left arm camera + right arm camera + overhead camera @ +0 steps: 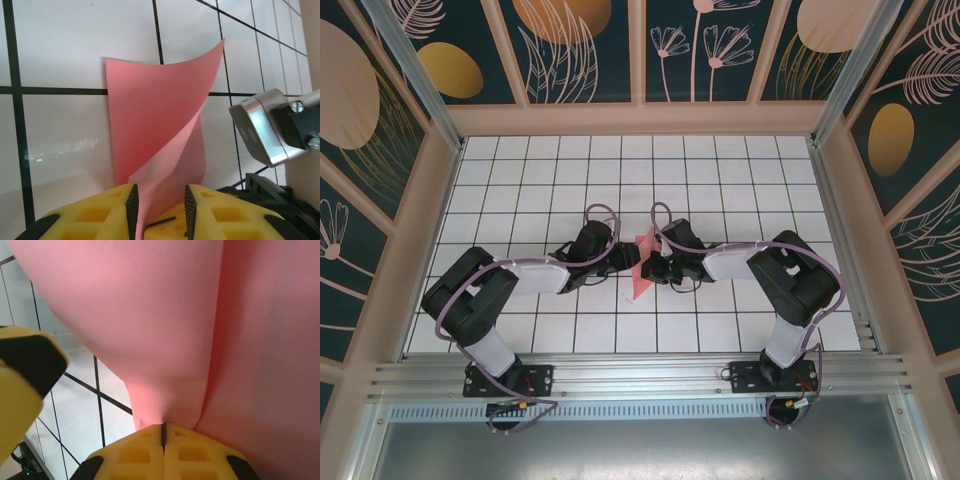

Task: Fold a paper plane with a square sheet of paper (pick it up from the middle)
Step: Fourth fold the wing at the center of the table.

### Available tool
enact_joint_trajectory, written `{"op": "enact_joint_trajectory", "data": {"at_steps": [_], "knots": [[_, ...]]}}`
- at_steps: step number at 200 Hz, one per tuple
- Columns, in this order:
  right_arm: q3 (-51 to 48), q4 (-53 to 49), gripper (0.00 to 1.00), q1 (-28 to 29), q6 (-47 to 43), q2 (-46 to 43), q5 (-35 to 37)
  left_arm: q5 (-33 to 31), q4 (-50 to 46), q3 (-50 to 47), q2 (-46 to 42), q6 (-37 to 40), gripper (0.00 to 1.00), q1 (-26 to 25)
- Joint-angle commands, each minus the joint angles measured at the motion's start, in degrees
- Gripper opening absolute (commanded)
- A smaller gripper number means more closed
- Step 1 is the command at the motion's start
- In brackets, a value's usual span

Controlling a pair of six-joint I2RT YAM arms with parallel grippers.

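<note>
Up close, the right gripper has its jaws pressed together on the bottom edge of the pink paper, which rises curled just ahead of its fingertips. The left wrist view adds the left gripper, jaws parted, with the paper's lower edge slipping between them above the tiled table. From overhead, the paper sits between both grippers.

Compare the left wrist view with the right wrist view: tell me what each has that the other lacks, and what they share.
Left wrist: the left gripper, jaws apart around the square sheet of paper, its curled free corner, a silver bracket. Right wrist: the right gripper shut on the sheet. Both: pink paper over white grid tiles.
</note>
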Motion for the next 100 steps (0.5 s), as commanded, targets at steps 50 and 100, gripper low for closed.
{"op": "enact_joint_trajectory", "data": {"at_steps": [50, 100], "knots": [[0.09, -1.85, 0.03, 0.20, -1.20, 1.42, 2.30, -0.43, -4.70, 2.44, 5.20, 3.36, 0.33, -0.11], [0.52, -1.79, 0.03, 0.20, -1.15, 0.69, 1.79, -1.26, -8.48, 4.80, 7.63, 5.18, 0.16, -0.11]]}}
